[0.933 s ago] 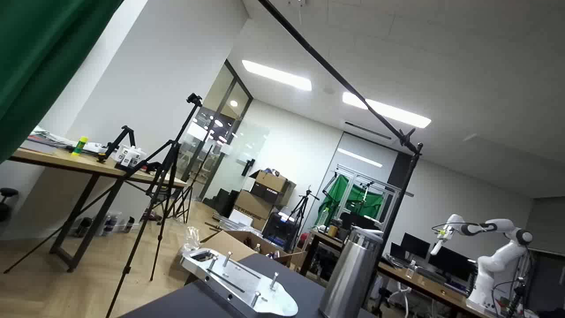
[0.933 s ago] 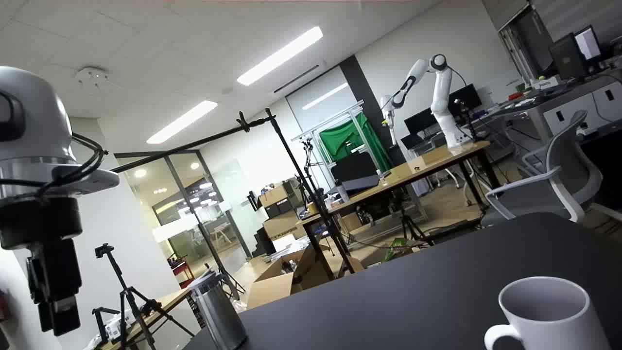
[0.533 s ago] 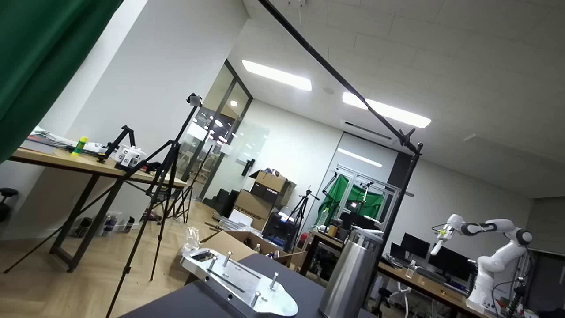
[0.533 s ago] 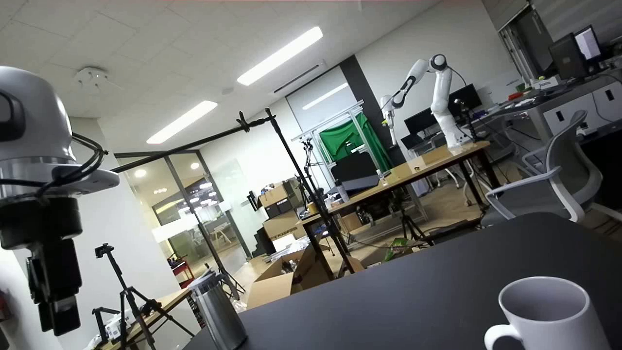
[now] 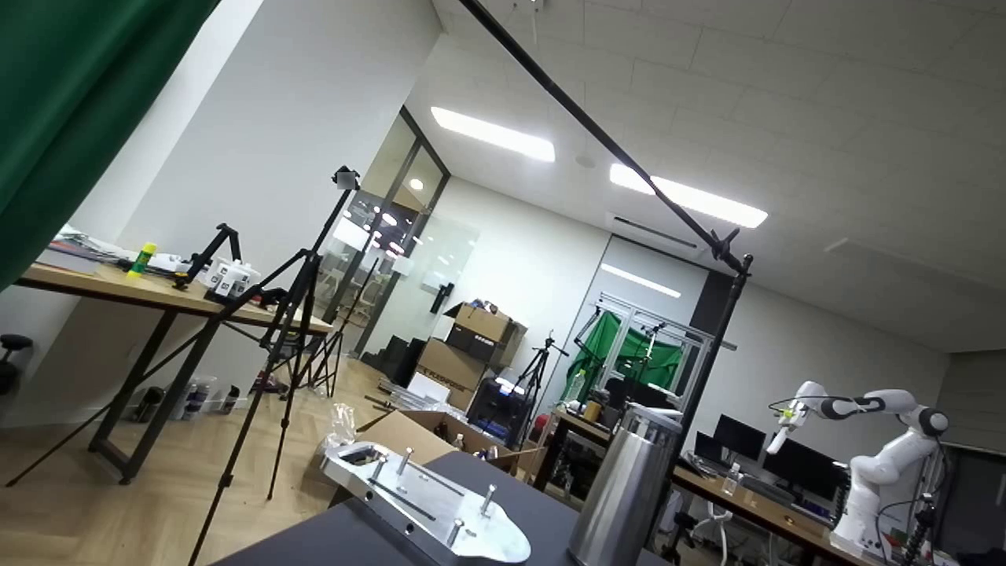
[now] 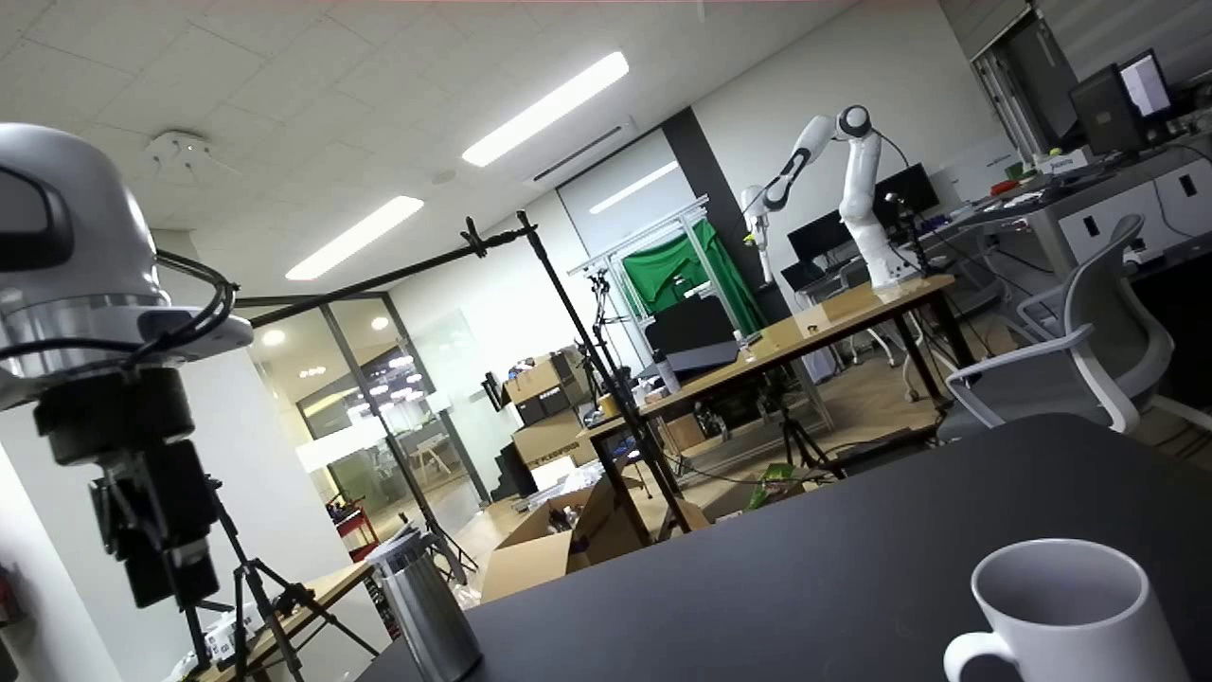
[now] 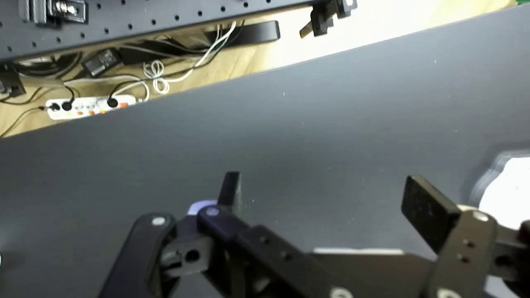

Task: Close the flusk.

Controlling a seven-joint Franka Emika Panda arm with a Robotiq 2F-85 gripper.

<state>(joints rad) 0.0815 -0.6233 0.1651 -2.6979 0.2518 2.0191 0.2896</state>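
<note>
The flusk (image 5: pixel 621 495) is a tall silver-grey brushed-metal cylinder standing on the dark table. It also shows in an exterior view (image 6: pixel 428 616), with a grey handle near its top. I cannot tell from here whether its lid is open or shut. My gripper (image 6: pixel 172 576) hangs down in the air to the left of the flusk in that exterior view, apart from it and with its tips near the height of its top. In the wrist view my gripper (image 7: pixel 325 181) is open, with nothing between its fingers. The flusk cannot be made out in the wrist view.
A white mug (image 6: pixel 1075 620) stands on the dark table (image 6: pixel 805 578). A flat white-and-grey metal piece with upright posts (image 5: pixel 440 503) lies near the flusk. A pale round rim (image 7: pixel 200 205) shows behind a finger, and a bright white object (image 7: pixel 507 192) at the right.
The arm and gripper have moved right and slightly up in an exterior view, bringing the gripper nearer the flusk there. The flusk and mug have not moved.
</note>
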